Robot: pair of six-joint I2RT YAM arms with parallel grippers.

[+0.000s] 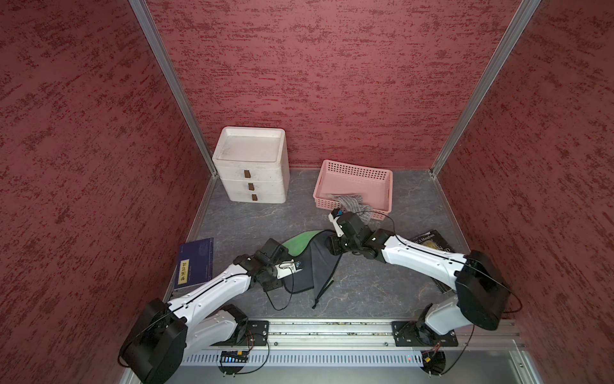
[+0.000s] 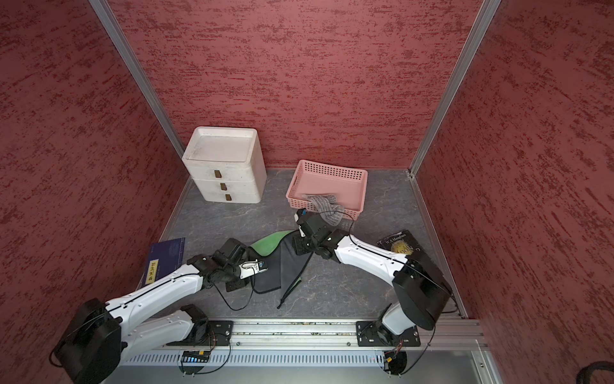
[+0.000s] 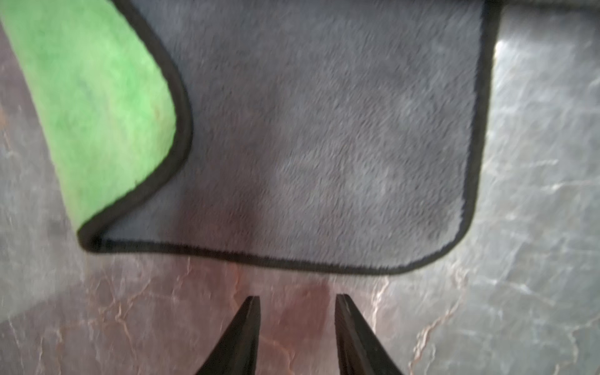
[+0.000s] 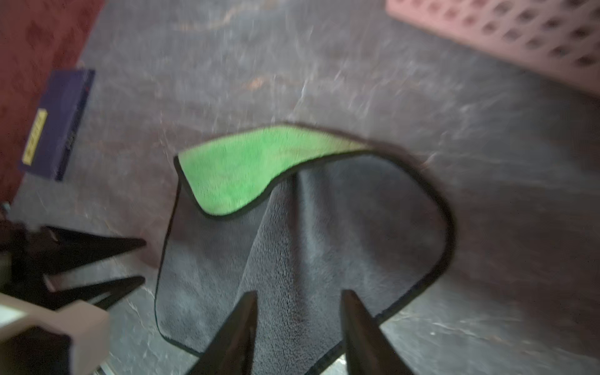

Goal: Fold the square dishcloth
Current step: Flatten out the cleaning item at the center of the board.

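Note:
The square dishcloth (image 1: 319, 266) lies in the middle of the table, grey with black trim, and a flap (image 1: 299, 242) is turned back to show its green side. In the left wrist view my left gripper (image 3: 298, 298) is open over bare table, just short of the dishcloth's trimmed edge (image 3: 292, 263). Nothing sits between its fingers. In the right wrist view my right gripper (image 4: 300, 293) is open above the grey dishcloth (image 4: 324, 233), near a ridge in the fabric, holding nothing. That view also shows the left gripper (image 4: 143, 259) beside the cloth's edge.
A white three-drawer unit (image 1: 251, 166) stands at the back left. A pink basket (image 1: 355, 181) at the back right has a patterned grey cloth (image 1: 354, 202) hanging over its front rim. A purple book (image 1: 196, 262) lies left, and a dark book (image 1: 432, 242) lies right, partly under the right arm.

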